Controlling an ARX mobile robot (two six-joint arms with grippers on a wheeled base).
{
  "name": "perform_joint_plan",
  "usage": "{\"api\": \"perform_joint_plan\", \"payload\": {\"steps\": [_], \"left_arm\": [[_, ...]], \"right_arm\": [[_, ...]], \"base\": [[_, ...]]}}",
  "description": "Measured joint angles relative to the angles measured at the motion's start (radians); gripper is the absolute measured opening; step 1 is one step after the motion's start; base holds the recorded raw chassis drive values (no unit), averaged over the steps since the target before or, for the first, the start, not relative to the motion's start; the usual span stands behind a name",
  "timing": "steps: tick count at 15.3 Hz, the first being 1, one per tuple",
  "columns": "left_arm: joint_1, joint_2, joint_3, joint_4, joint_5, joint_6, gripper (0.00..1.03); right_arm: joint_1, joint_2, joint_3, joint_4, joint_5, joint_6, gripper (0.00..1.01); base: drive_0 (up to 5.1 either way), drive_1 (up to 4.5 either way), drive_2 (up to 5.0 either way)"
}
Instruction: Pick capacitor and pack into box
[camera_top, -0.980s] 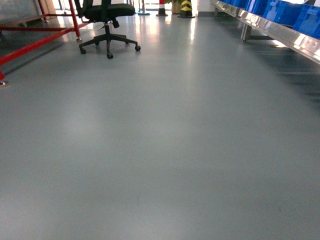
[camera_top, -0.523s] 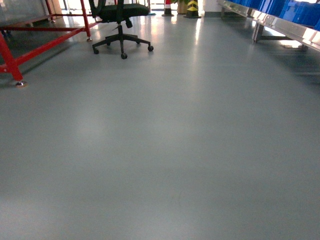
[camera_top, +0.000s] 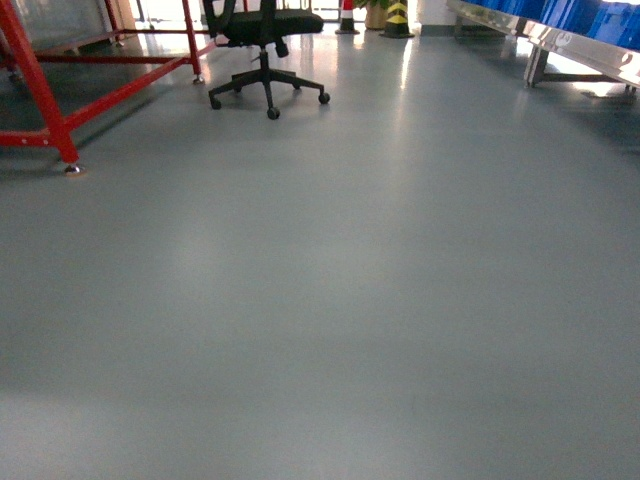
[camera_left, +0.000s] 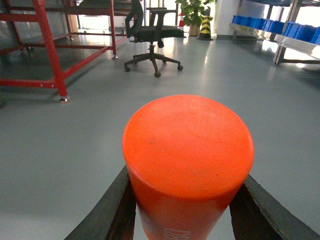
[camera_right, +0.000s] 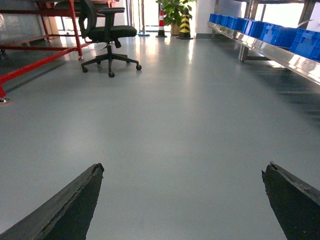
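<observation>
The left gripper (camera_left: 187, 220) clamps its dark fingers (camera_left: 107, 212) on the smooth orange cylindrical capacitor (camera_left: 188, 150) above the grey floor (camera_left: 60, 150), while the right gripper (camera_right: 182, 200) gapes wide, holding nothing.

One orange capacitor (camera_left: 187, 150), one office chair (camera_top: 265, 40), two striped bollards (camera_right: 185, 22)

A glossy grey floor (camera_top: 330, 300) runs back to a black swivel chair (camera_top: 265, 45) on castors. Left of the chair stands a red steel frame (camera_top: 45, 90); right of it, a metal rack (camera_right: 280, 50) carrying blue bins (camera_right: 270, 30). Beyond the chair, a striped bollard (camera_right: 185, 22) and potted plant (camera_left: 194, 11).
</observation>
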Motion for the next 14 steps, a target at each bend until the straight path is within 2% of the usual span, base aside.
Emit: {"api": "perform_joint_plan", "payload": {"steps": [14], "left_arm": [[0.0, 0.0, 0.0, 0.0, 0.002, 0.0, 0.41]], "right_arm": [[0.0, 0.0, 0.0, -0.001, 0.0, 0.0, 0.98]], "base": [[-5.0, 2.44, 2.4]]}}
